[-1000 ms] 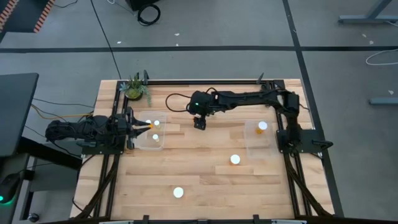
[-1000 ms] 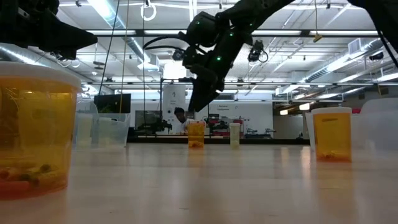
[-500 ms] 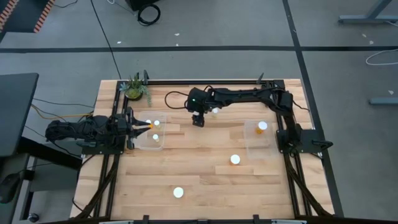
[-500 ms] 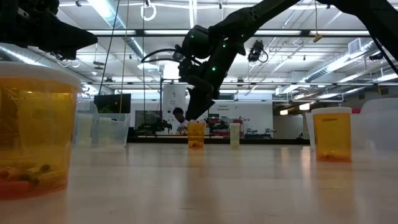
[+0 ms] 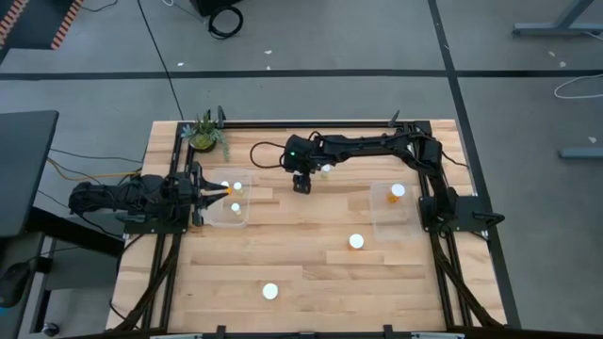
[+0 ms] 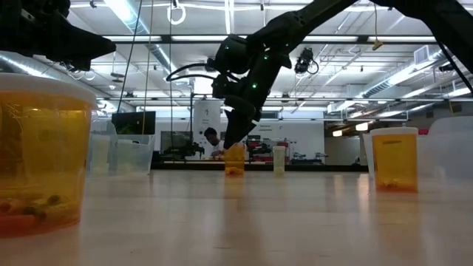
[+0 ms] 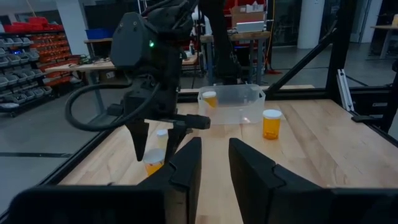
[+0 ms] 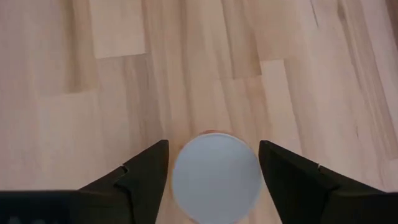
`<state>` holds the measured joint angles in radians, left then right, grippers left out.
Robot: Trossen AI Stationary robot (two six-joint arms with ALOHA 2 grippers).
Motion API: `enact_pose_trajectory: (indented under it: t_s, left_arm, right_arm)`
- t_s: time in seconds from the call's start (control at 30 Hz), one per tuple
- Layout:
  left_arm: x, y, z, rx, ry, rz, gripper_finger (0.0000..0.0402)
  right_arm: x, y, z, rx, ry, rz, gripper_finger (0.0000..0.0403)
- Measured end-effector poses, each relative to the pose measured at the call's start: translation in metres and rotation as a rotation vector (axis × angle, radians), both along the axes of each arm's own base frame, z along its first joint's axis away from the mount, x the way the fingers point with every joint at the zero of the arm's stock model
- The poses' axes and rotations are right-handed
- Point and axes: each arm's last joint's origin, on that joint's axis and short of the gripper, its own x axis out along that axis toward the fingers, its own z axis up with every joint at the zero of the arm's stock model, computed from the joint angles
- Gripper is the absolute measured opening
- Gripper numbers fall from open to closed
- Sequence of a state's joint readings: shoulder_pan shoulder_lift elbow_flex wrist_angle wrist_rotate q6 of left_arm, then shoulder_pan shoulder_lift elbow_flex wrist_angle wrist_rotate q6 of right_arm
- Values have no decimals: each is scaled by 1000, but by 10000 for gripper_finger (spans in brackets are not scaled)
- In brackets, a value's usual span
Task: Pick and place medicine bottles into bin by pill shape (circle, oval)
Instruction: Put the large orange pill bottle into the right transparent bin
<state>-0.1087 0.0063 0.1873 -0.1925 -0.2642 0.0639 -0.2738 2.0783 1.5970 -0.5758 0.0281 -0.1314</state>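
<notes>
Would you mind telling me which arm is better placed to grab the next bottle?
The right: its open claw straddles a bottle on the table, while the left claw sits over its bin.

Around the wooden table lies a grey concrete floor crossed by dark lines, with a coiled black cable beyond the table's far edge. Long strip lights run along the ceiling above the right gripper. Past it a person shows at a distant bench, and red storage racks line the side wall
</notes>
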Motion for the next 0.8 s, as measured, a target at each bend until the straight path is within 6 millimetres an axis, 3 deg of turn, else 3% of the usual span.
enact_pose_trajectory:
  t_s: [0.5, 0.8]
  left_arm:
    - [0, 0, 0, 0, 0, 0, 89]
    - [0, 0, 0, 0, 0, 0, 85]
  right_arm:
    - [-3, 1, -1, -18, 39, -9, 243]
    - [-11, 14, 16, -9, 64, -17, 243]
